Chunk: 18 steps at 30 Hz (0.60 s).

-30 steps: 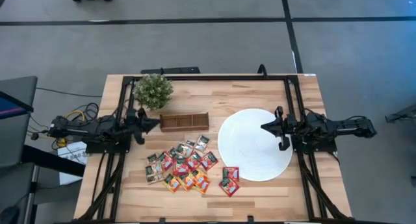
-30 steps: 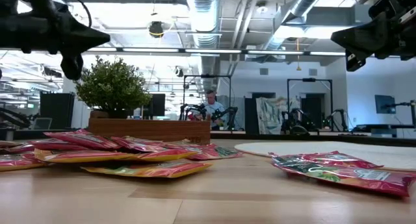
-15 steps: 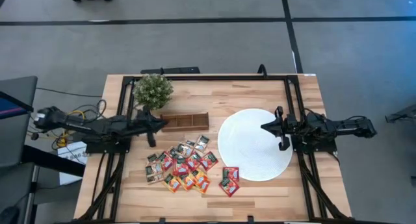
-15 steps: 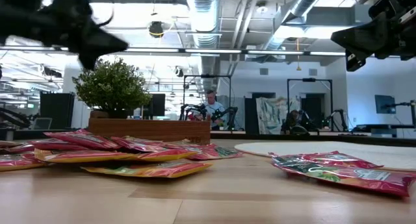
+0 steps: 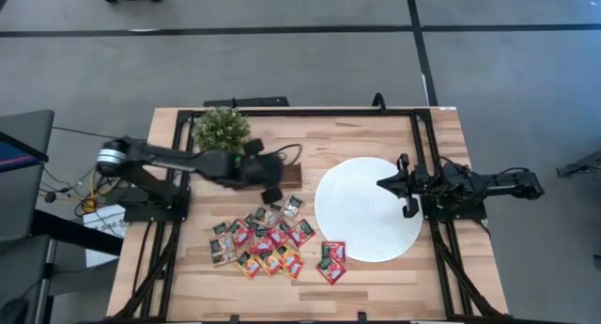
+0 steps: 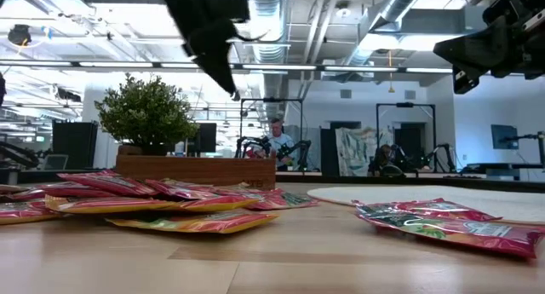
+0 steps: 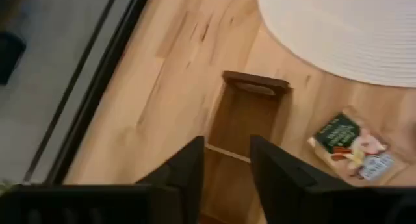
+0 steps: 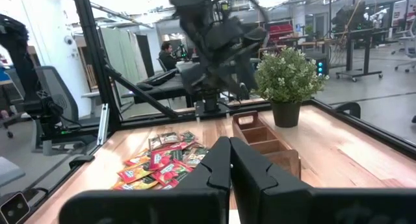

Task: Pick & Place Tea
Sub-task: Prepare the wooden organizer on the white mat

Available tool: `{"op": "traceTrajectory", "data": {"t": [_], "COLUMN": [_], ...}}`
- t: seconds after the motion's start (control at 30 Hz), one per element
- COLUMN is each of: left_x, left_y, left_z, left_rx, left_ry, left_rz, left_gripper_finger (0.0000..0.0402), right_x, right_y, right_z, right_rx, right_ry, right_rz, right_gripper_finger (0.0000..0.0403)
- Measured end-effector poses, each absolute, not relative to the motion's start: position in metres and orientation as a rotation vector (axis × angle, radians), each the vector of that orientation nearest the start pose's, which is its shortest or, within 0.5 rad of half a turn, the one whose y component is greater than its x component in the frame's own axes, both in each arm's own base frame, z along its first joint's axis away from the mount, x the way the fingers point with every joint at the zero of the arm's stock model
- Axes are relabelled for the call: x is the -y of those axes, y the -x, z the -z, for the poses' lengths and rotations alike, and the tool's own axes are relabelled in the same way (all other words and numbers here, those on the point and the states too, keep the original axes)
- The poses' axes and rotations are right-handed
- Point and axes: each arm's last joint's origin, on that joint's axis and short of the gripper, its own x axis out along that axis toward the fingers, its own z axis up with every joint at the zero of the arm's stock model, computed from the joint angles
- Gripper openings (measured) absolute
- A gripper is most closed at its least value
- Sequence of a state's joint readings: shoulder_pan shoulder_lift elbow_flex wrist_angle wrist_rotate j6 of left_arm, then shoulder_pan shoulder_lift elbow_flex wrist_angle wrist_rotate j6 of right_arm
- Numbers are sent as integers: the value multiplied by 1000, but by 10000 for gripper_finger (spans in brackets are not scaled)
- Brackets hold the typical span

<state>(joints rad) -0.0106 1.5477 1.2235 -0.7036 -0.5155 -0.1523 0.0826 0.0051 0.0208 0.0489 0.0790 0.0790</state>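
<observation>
Above the wooden tray (image 5: 268,177), left gripper (image 5: 271,192) spread, empty, reaching; next: descend on the tray. Right gripper (image 5: 406,195) pressed together, waiting.

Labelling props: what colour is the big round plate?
White; the plate shows best in the high view.

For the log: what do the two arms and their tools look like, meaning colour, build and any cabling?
Both arms are black, jointed and slim. The left arm has a silver-grey joint near its base, with yellow and orange cables bundled beside it. Each tool, left tool and right tool, ends in two flat, angular black fingers. No markings are legible.
</observation>
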Motion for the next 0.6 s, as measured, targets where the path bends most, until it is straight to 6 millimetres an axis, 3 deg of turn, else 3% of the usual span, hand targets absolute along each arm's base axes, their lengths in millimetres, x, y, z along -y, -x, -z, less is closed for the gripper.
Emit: {"op": "traceTrajectory", "data": {"t": [0.17,0.37,0.6], "left_x": [-34,-60,-96], "left_y": [-337,-341,-346], "left_z": [-278,-267,-249], "left_rx": [-1069,-1115,-1079], "left_ry": [-104,-193,-179], "left_rz": [-379,-186,-173], "left_gripper_finger": [174,171,166], "right_x": [-6,-6,-6], "right_y": [-96,-96,-96], "right_z": [-175,-175,-174], "right_rx": [64,64,53], "right_ry": [-84,-84,-83], "right_rz": [-6,-6,-6], "right_gripper_finger": [0,0,0]}}
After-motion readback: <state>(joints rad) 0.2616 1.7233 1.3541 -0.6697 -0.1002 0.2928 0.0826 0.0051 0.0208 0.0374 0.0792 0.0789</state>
